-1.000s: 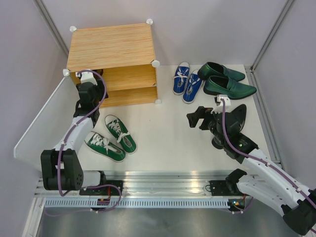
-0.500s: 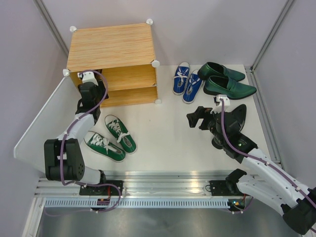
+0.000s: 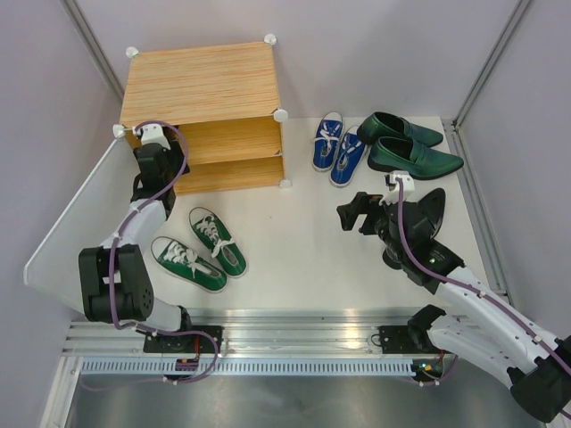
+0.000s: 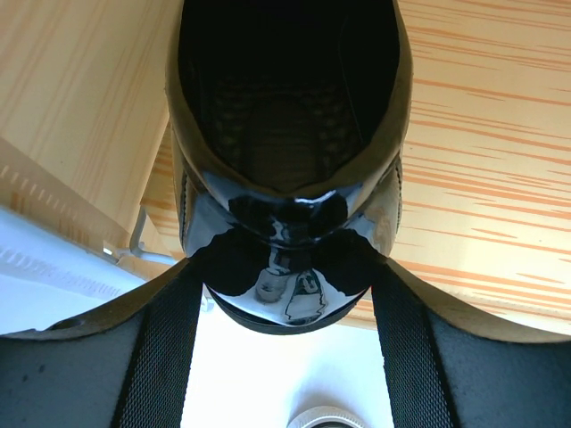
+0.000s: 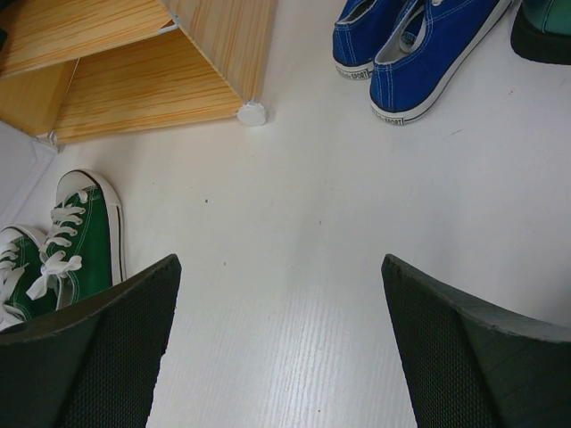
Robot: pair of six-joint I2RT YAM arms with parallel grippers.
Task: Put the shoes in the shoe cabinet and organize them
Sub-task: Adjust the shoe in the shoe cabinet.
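Left jaws on boot, right jaws apart

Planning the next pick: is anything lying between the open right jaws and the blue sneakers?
Nothing visible does. Only bare white table lies between the open jaws of the right gripper and the blue sneakers with white laces; the light wood-grain cabinet stands off to one side.

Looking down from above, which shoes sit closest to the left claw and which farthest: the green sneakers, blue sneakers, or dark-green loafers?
1. green sneakers, toward the arm bases from the left claw, which grips a black boot.
2. blue sneakers, right of the cabinet.
3. dark-green loafers, far right.
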